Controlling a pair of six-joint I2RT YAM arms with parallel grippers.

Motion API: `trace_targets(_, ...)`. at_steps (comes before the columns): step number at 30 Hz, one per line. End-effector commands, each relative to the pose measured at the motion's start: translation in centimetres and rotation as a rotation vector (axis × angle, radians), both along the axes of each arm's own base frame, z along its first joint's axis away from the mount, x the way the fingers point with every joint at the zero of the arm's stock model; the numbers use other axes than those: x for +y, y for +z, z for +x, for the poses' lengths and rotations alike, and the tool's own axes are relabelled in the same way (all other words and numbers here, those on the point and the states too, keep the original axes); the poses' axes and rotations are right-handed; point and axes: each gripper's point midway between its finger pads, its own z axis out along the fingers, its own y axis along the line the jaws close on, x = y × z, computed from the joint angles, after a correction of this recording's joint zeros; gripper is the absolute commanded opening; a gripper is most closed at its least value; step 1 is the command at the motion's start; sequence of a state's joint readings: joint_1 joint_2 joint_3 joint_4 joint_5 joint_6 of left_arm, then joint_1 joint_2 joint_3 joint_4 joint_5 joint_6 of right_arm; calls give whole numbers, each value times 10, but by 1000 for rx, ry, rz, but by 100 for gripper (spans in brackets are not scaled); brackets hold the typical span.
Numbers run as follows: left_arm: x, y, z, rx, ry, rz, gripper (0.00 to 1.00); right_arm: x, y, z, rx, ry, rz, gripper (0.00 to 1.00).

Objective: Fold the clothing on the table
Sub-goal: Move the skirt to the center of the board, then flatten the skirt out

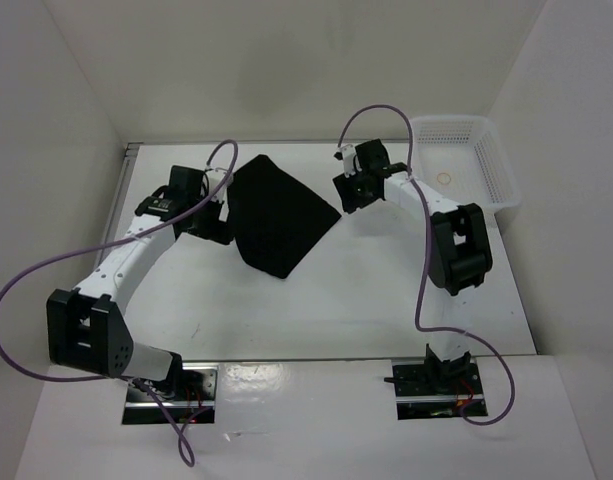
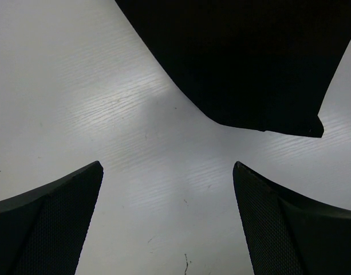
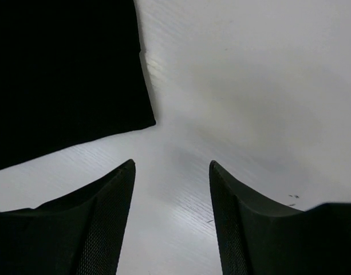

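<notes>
White matte table [image 1: 336, 300], white walls around. Plain black soft fabric garment [image 1: 278, 215] lies far-centre as compact flat diamond, apparently folded already. Left end effector [image 1: 218, 218] wide open, empty, just beside its left edge. Right end effector [image 1: 350, 196] jaws apart, empty, near right corner. Little left, perhaps final fold.

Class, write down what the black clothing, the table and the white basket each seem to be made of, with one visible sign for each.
The clothing: soft matte fabric, probably; it lies flat and limp with a thin edge.
The table: hard white board, matte; fine grain-like lines show up close, material uncertain.
The basket: white plastic, likely; stiff mesh walls.
</notes>
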State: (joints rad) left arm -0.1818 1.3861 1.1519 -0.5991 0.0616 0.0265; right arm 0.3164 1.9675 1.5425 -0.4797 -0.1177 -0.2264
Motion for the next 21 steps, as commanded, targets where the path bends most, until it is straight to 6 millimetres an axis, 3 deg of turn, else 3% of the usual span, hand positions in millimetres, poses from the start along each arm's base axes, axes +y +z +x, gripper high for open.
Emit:
trace_targets(1, -9, 2, 6, -4, -37, 5, 100, 28, -8, -2, 16, 69, 49, 59)
trace_targets(4, -22, 2, 3, -8, -95, 9, 100, 39, -25, -7, 44, 93, 39, 58)
trace_targets(8, -54, -13, -6, 15, -192, 63, 100, 52, -41, -10, 72, 124, 46, 57)
trace_targets(9, -60, -18, -6, 18, -204, 78, 100, 56, -36, -6, 56, 131, 60, 57)
trace_targets(13, -82, -29, -13, 7, -266, 166, 100, 54, -49, 0, 59, 118, 42, 57)
trace_targets(14, -86, -40, -15, 22, -287, 200, 99, 55, -48, 6, 43, 113, 39, 57)
trace_targets(15, -98, -39, -21, 10, -322, 221, 98, 53, -45, 10, 29, 101, 28, 57)
trace_targets(18, -108, -48, -26, -6, -343, 292, 96, 50, -43, 19, 0, 78, 7, 57)
trace_targets(21, -105, -56, -30, -18, -367, 359, 96, 47, -28, 30, -43, 63, 14, 57)
